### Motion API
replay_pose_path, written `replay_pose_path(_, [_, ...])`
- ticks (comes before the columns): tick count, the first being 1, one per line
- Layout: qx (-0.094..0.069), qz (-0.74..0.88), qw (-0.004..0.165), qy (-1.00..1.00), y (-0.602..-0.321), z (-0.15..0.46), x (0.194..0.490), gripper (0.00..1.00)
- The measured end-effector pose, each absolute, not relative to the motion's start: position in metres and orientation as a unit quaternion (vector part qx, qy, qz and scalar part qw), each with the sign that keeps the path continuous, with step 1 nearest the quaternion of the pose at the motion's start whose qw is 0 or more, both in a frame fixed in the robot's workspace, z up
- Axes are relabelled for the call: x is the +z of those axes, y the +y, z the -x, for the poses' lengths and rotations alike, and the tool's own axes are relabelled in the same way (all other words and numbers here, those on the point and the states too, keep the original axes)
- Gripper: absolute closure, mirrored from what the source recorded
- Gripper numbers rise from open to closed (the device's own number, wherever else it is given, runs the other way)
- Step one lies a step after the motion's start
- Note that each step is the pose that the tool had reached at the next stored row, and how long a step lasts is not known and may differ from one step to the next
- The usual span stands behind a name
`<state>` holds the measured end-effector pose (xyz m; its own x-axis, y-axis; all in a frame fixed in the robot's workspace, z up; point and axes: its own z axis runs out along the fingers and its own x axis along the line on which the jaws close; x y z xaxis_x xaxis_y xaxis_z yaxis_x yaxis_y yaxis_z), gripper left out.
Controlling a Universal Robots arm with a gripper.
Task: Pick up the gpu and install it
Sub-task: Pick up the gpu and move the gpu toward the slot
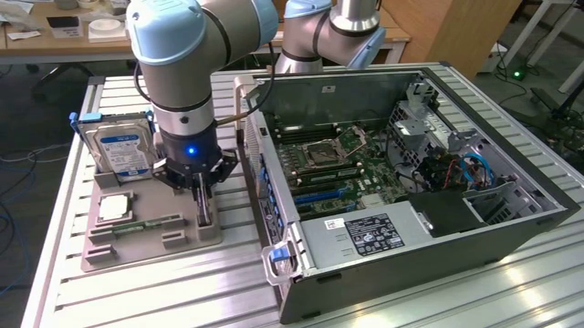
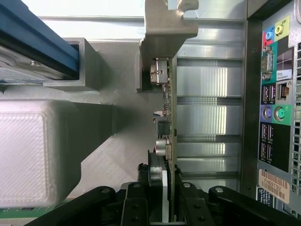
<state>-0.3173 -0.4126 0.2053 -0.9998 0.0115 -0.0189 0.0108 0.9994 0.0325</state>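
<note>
Grey tray (image 1: pixel 137 251): jaws pinch upright gpu (image 2: pixel 169 96).

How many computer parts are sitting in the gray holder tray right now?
4: a hard drive standing upright, a CPU lying flat in front of it, a green memory stick beside the CPU, and the gpu on edge, held by the gripper. The arm may hide more.

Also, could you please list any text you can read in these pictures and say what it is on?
"Pro": sticker on the computer case's rear panel; the line under it is blurred.
Barcode sticker on that panel: code roughly "FH88192", some characters unclear.
Hard drive label: too small.
Power supply label: too small.
</note>
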Motion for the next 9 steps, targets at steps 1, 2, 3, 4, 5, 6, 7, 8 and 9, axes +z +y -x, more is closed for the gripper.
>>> replay_pose_path(1, [0.016, -0.006, 0.01, 1.0, -0.4126, 0.3173, 0.2052, 0.72])
replay_pose_path(2, [0.016, -0.006, 0.01, 1.0, -0.4125, 0.3173, 0.2052, 0.72])
replay_pose_path(3, [0.016, -0.006, 0.01, 1.0, -0.4126, 0.3172, 0.2052, 0.72])
replay_pose_path(4, [0.016, -0.006, 0.01, 1.0, -0.4126, 0.3172, 0.2052, 0.72])
replay_pose_path(5, [0.016, -0.006, 0.01, 1.0, -0.4126, 0.3172, 0.2052, 0.72])
replay_pose_path(6, [0.016, -0.006, 0.01, 1.0, -0.4126, 0.3173, 0.2053, 0.72])
replay_pose_path(7, [0.016, -0.006, 0.01, 1.0, -0.4126, 0.3172, 0.2052, 0.72])
replay_pose_path(8, [0.016, -0.006, 0.01, 1.0, -0.4126, 0.3173, 0.2052, 0.72])
replay_pose_path(9, [0.016, -0.006, 0.01, 1.0, -0.4125, 0.3173, 0.2052, 0.72])
